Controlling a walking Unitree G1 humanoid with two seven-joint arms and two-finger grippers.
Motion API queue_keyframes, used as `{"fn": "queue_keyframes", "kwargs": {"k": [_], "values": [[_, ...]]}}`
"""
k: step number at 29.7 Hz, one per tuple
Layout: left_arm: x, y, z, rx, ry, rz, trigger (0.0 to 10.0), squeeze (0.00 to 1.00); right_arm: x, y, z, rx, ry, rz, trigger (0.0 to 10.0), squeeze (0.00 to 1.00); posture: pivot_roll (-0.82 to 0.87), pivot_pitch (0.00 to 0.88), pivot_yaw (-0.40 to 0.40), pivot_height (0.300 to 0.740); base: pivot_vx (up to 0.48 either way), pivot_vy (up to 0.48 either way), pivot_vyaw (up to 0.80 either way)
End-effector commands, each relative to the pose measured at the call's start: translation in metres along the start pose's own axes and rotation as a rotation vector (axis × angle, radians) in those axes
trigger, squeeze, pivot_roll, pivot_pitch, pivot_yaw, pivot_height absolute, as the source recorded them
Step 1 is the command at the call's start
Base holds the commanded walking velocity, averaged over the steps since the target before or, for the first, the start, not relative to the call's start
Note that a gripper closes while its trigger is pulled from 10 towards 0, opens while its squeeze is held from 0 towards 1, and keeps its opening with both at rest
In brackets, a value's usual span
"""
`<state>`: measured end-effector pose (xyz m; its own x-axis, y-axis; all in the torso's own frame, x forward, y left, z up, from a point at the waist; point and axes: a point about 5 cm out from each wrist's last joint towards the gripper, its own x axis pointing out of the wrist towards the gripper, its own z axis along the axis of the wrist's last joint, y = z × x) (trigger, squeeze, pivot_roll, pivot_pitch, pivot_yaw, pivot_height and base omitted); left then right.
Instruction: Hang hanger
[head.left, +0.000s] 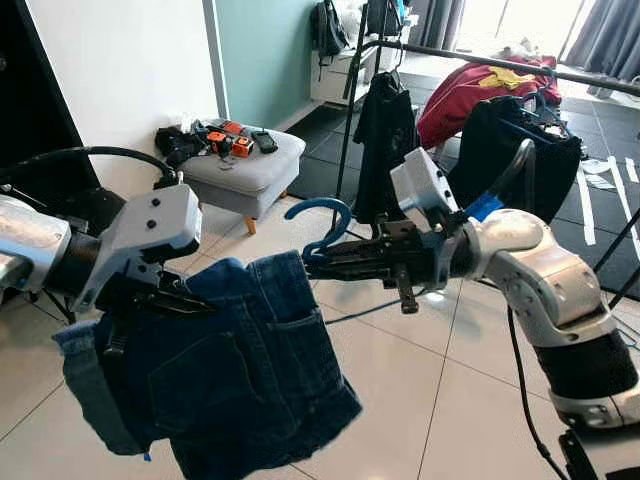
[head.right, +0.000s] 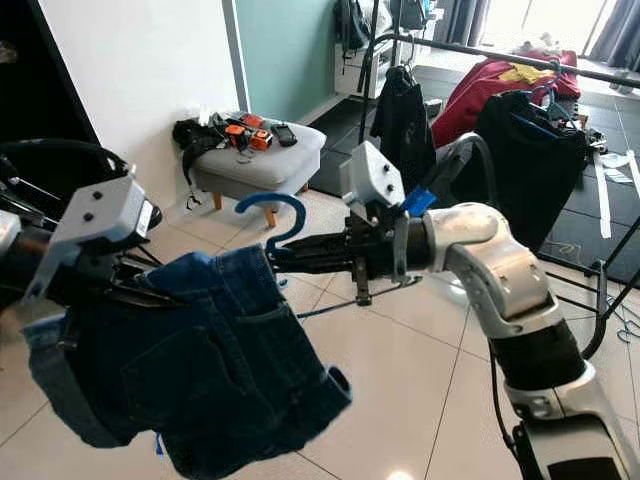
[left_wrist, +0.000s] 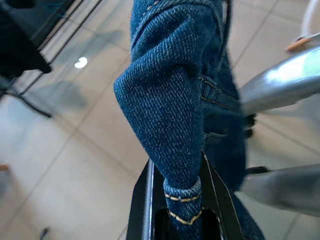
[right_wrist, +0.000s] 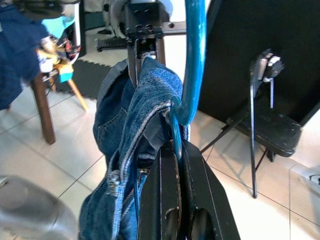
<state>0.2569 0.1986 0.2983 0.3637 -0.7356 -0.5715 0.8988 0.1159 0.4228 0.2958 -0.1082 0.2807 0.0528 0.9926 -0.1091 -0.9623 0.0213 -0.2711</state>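
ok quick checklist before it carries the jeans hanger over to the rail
1. Right hand shut on blue hanger at its neck: ok.
2. Left hand shut on a fold of the jeans: ok.
3. Hook upright and free above the denim: ok.
4. Jeans seated securely on the hanger: cannot tell.
5. Clothes rail in sight, ahead past the right arm: ok.
6. Free gap on the rail: ok.

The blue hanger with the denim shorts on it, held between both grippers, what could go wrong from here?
1. The right gripper pinches the blue hanger right at its neck; the thin neck could twist or slip in that narrow hold.
2. The left gripper is shut on a fold of the denim shorts; if the arms part, the shorts may drag off the hanger.
3. The clothes rail already carries dark garments, which the hook could snag.
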Motion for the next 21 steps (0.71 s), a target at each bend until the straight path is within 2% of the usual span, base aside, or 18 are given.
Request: {"fn": "queue_keyframes", "kwargs": {"k": [1,2,5,6,7,11,14,16,18,21], "values": [[0.004,-0.001,-0.002,-0.001,0.012,-0.014,0.0,0.00,-0.001,-0.003,0.023,-0.039,-0.104,-0.007,10.0,0.42,-0.03,0.000,0.005,0.740,0.000,0.000,0.00],[0.002,0.000,0.000,0.001,0.005,-0.010,0.0,0.00,-0.002,-0.002,0.021,-0.024,-0.099,-0.002,10.0,1.00,-0.03,0.000,0.005,0.740,0.000,0.000,0.00],[-0.002,0.002,0.001,0.005,0.001,-0.003,0.0,0.00,-0.004,-0.002,0.019,-0.012,-0.093,-0.004,10.0,1.00,-0.03,0.000,0.004,0.740,0.000,0.000,0.00],[-0.007,0.006,0.002,0.010,-0.002,0.018,0.0,0.00,-0.011,-0.004,0.016,-0.002,-0.084,-0.031,10.0,1.00,-0.03,0.000,0.002,0.740,0.000,0.000,0.00],[-0.007,0.006,0.002,0.010,-0.002,0.018,0.0,0.00,-0.011,-0.004,0.016,-0.002,-0.084,-0.031,10.0,1.00,-0.03,0.000,0.002,0.740,0.000,0.000,0.00],[-0.026,0.022,-0.004,0.035,0.026,0.141,0.0,0.00,-0.052,-0.012,0.010,0.029,-0.066,-0.184,10.0,1.00,-0.04,0.000,0.002,0.740,0.000,0.000,0.00],[-0.036,0.032,-0.006,0.064,0.026,0.232,0.0,0.00,-0.079,-0.007,0.005,0.068,-0.050,-0.253,10.0,1.00,-0.05,0.000,0.000,0.740,0.000,0.000,0.00],[-0.045,0.042,-0.005,0.089,0.012,0.320,0.0,0.00,-0.102,0.001,-0.002,0.133,-0.056,-0.306,10.0,1.00,-0.05,0.004,0.000,0.740,0.000,0.000,0.00],[-0.047,0.044,-0.005,0.094,0.010,0.336,0.0,0.00,-0.105,0.003,-0.003,0.150,-0.062,-0.312,10.0,1.00,-0.05,0.004,0.000,0.740,0.000,0.000,0.00],[-0.052,0.047,0.003,0.119,-0.057,0.369,0.0,0.00,-0.111,0.016,-0.025,0.245,-0.054,-0.342,10.0,1.00,-0.06,0.010,0.000,0.740,0.000,0.000,0.00]]}}
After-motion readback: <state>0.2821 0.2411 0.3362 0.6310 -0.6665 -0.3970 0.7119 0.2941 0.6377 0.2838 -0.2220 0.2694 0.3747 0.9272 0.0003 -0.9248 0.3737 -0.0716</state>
